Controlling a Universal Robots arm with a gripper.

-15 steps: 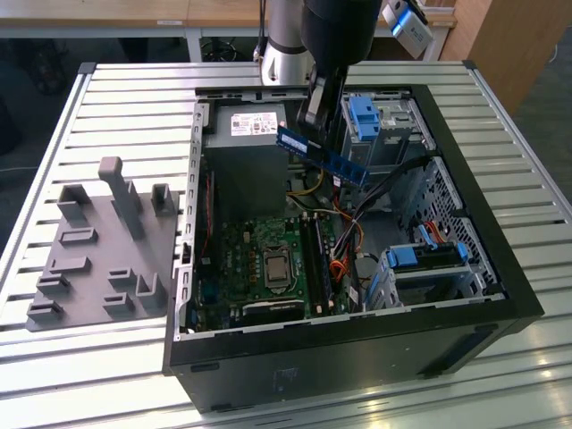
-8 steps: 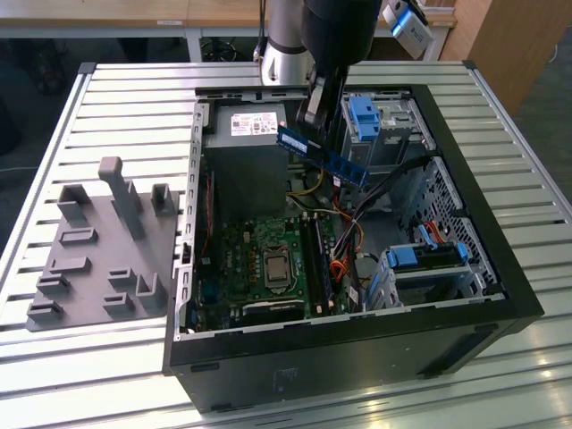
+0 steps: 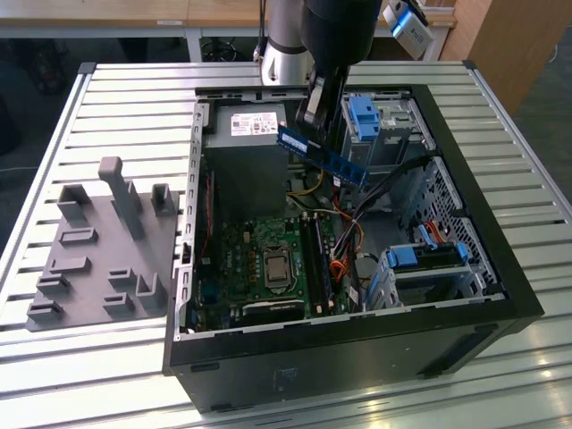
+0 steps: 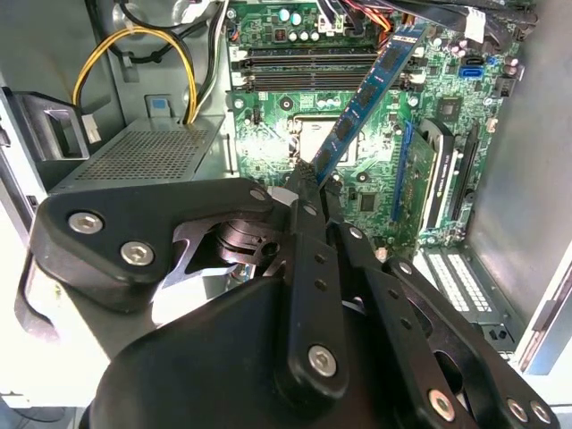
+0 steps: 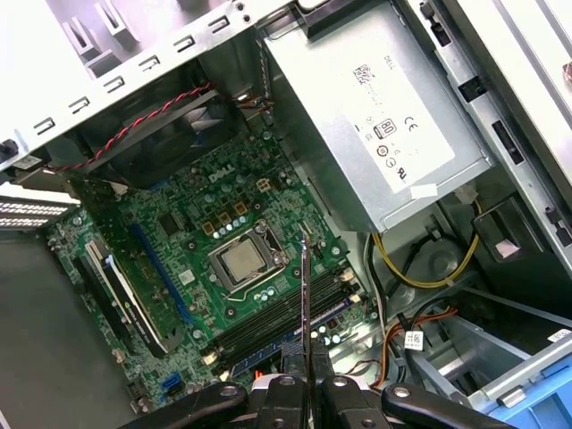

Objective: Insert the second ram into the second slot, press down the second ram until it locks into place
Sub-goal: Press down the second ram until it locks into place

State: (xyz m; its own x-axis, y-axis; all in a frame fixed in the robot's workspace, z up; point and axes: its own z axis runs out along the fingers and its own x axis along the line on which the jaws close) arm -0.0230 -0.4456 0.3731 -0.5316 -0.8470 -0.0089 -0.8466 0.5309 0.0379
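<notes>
**Clearly unseated: the second ram [image 3: 322, 154] is hanging over the open case**

Neither half of the task is looking done. In the exterior view the blue stick is floating in the air above the computer case [image 3: 500, 277], over the power supply [image 3: 246, 134] and the drive bays, and well apart from the motherboard [image 3: 268, 259] lying on the case floor. It is sitting tilted, its far end dipping toward the exterior view's right, and it is touching nothing but the claw [image 3: 315, 121]. The memory slots [image 4: 304, 67] are lying beyond the stick's visible end in the second wrist view, and the stick is not meeting them. Judging from that, both the insertion and the press until it locks are remaining to be done. Whether another stick is already sitting in a neighbouring slot, I am not able to tell.

The claw is clamping the second ram near its middle. In the second wrist view its fingers [image 4: 304, 192] are closing tightly on the board's flat faces, with part of the stick reaching out past them. In the first wrist view the stick is showing edge-on as a thin line rising from between the fingertips, pointing toward the slots beside the processor socket [image 5: 243, 261].

The case is resting on a slatted metal table [image 3: 134, 98], beside a grey moulded fixture [image 3: 98, 250].
</notes>
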